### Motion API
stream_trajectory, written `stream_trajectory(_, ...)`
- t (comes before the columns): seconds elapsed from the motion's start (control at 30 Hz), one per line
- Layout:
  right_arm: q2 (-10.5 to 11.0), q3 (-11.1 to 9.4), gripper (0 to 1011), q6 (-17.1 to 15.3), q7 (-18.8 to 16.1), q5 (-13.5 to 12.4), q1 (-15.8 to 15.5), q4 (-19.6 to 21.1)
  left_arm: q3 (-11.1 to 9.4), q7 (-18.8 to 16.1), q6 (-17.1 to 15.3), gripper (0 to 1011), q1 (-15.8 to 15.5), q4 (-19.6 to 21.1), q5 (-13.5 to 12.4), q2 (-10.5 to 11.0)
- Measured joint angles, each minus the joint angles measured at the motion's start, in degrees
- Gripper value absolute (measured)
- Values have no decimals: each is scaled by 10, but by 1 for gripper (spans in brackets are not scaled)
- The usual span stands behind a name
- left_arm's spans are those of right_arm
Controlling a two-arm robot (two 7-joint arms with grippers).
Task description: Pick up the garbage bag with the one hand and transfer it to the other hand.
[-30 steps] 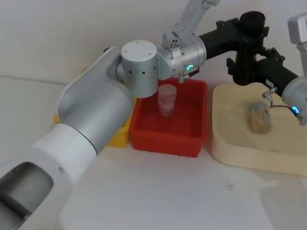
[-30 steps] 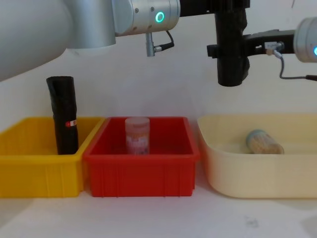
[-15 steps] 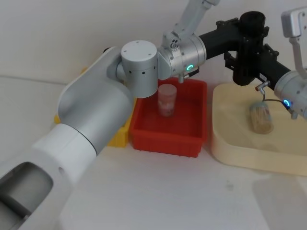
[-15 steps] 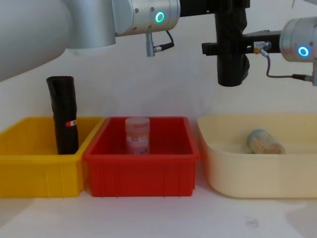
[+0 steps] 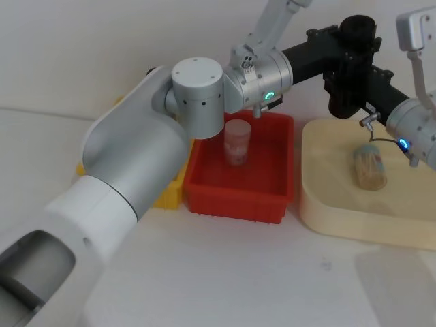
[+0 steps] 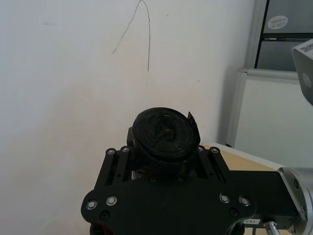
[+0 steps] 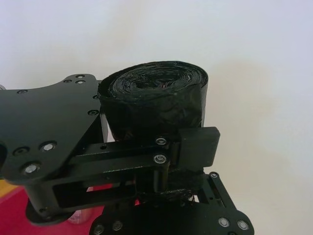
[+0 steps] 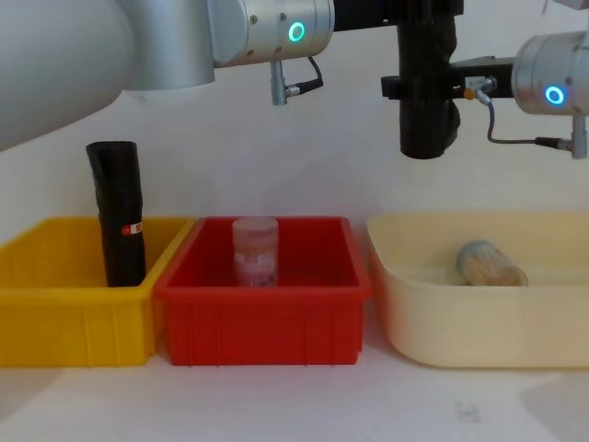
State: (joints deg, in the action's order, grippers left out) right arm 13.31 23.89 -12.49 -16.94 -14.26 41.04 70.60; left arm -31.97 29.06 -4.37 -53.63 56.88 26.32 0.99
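The head camera looks down from above and in front of the bins; the chest camera faces them level, near the table. Both share the red bin (image 5: pixel 240 178). Each wrist camera sits close to the held roll (image 6: pixel 165 134), probably end-on.

Air under the held roll (image 8: pixel 424 101) is open, well above the bins; both grippers crowd it up there, the left gripper (image 8: pixel 419 14) from the left, the right gripper (image 8: pixel 442 85) from the right, so no way in at that height; below, a jar (image 8: pixel 255 250) stands upright mid red bin (image 8: pixel 262 318), room either side; a second roll (image 8: pixel 118 214) stands at the yellow bin's (image 8: pixel 64 318) right end; a capped jar (image 8: pixel 490 264) lies in the cream tray (image 8: pixel 460 327), floor open around it.
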Motion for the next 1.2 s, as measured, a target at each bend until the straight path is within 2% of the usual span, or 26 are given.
stream_trajectory(0.8, -3, 0, 494, 2, 1, 1, 3, -6, 0, 1, 0, 532, 0, 0, 0, 0)
stream_trajectory(1.03, -4, 0, 494, 2, 1, 1, 3, -6, 0, 1, 0, 697, 0, 0, 0, 0)
stream_trajectory(1.2, -4, -3, 494, 2, 5, 3, 2, -5, 0, 1, 0, 869, 0, 0, 0, 0)
